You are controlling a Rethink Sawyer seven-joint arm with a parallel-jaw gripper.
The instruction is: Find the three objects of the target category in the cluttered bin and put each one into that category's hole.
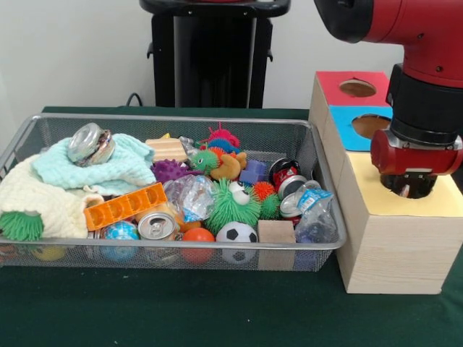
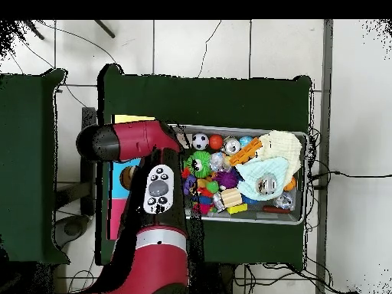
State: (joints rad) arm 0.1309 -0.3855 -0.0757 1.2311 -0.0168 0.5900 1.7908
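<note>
The cluttered bin (image 1: pixel 173 119) is a silver wire-mesh basket on the green table, full of toys, cans, cloths and blocks; it also shows in the overhead view (image 2: pixel 245 128). To its right in the front view stands the wood-grain box with the pale yellow top (image 1: pixel 448 204). My gripper (image 1: pixel 416 184) hangs low over that top, right at the hole, and hides most of it. I cannot see whether it holds anything. In the overhead view the red arm (image 2: pixel 157 191) covers the gripper and the hole; only a strip of yellow top (image 2: pixel 134 119) shows.
Behind the yellow box are the blue-topped hole (image 1: pixel 370 125) and the red-topped hole (image 1: pixel 357 88). The bin holds drink cans (image 1: pixel 157 225), a soccer ball (image 1: pixel 236 233), a green spiky ball (image 1: pixel 230 206), an orange tray (image 1: pixel 124 206), cloths (image 1: pixel 108 170) and a wood block (image 1: pixel 276 231).
</note>
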